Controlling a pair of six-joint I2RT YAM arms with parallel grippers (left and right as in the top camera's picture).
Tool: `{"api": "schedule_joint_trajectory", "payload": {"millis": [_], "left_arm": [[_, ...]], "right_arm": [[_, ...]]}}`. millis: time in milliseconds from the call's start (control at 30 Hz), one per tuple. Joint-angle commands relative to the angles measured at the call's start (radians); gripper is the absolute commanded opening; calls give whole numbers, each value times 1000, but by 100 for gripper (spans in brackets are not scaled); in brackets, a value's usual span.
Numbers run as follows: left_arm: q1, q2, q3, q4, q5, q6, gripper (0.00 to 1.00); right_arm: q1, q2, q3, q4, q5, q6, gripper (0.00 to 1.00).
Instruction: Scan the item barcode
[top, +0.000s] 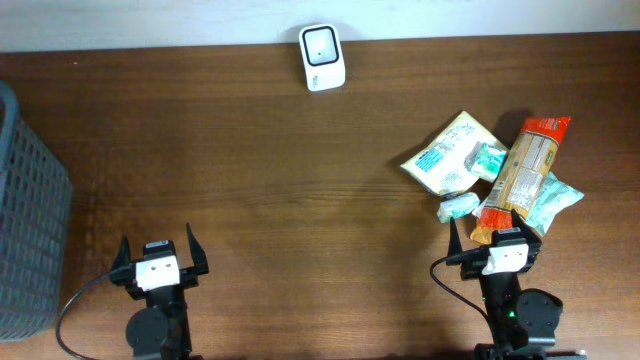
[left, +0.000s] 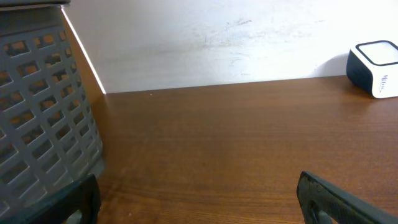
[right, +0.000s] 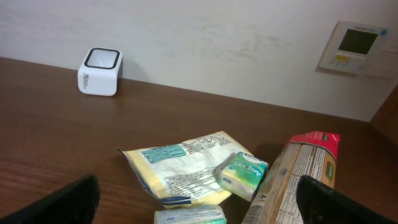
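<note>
A white barcode scanner (top: 322, 57) stands at the table's far edge; it also shows in the left wrist view (left: 376, 67) and the right wrist view (right: 99, 71). The items lie in a pile at the right: a yellow pouch (top: 448, 153) (right: 180, 168), a green tissue pack (top: 488, 160) (right: 244, 175), a small pale pack (top: 458, 207) (right: 189, 217), a long orange-red packet (top: 525, 175) (right: 298, 180) and a teal pack (top: 552, 200). My right gripper (top: 495, 240) (right: 199, 199) is open just in front of the pile, holding nothing. My left gripper (top: 157, 248) (left: 199, 193) is open over bare wood at the front left.
A grey slotted basket (top: 25, 210) (left: 43, 124) stands at the table's left edge, close to my left gripper. A white wall runs behind the table, with a control panel (right: 354, 46) on it at the right.
</note>
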Motion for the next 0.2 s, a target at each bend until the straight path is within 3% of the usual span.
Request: {"api": "schedule_joint_trajectory", "payload": {"millis": [0, 167], "left_arm": [[3, -10, -2, -4, 0, -5, 99], [3, -10, -2, -4, 0, -5, 99]], "right_arm": [[-6, -6, -8, 0, -5, 1, 99], [-6, -6, -8, 0, -5, 1, 99]]}}
